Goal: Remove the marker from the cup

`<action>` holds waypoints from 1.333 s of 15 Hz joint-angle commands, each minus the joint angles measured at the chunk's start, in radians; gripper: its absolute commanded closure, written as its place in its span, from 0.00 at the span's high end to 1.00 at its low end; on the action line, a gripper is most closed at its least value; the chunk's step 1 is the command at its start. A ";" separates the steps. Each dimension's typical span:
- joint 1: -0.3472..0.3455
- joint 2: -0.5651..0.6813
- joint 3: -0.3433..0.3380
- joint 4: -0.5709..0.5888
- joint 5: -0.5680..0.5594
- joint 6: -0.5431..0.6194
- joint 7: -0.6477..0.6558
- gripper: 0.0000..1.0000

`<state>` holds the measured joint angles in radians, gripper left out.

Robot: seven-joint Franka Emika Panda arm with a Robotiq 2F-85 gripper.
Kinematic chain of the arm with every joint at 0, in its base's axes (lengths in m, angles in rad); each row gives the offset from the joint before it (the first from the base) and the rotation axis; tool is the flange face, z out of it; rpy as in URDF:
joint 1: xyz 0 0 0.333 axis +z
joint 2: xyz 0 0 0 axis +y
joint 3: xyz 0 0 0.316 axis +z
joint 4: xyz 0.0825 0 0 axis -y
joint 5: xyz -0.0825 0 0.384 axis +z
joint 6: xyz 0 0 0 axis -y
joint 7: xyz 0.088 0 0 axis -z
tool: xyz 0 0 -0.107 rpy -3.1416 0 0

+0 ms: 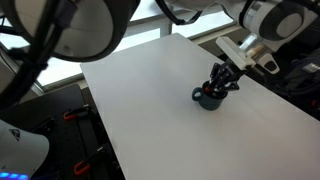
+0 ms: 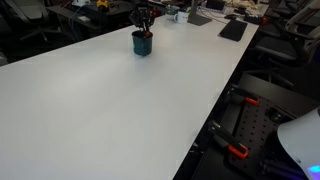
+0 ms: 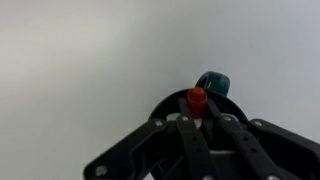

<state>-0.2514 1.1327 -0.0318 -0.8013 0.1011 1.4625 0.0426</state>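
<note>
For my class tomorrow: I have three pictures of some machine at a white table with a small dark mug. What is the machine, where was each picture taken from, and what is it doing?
It is a robot arm with a two-fingered gripper at its end. Two pictures come from cameras standing beside the scene, looking at the white table from different places. The third comes from a camera on the arm's wrist, looking down past the dark fingers.

On the table stands a dark blue mug; in an exterior view its handle shows. A reddish-orange marker stands in it, seen end-on in the wrist view.

The gripper sits right above the mug, fingers either side of the marker's top. They already pinch it. Nothing else is visible near the mug on this table; black items lie at its far edge.
</note>
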 commanded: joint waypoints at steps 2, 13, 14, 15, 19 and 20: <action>0.011 -0.077 -0.004 -0.002 -0.011 -0.040 0.003 0.05; 0.182 -0.165 -0.006 -0.062 -0.198 0.140 -0.105 0.05; 0.199 -0.163 -0.005 -0.075 -0.217 0.167 -0.129 0.05; 0.215 -0.164 -0.005 -0.090 -0.233 0.194 -0.148 0.05; 0.264 -0.172 -0.005 -0.158 -0.289 0.295 -0.195 0.05; 0.275 -0.173 -0.009 -0.176 -0.301 0.325 -0.190 0.05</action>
<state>-0.0014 0.9941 -0.0340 -0.8953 -0.1603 1.7135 -0.1213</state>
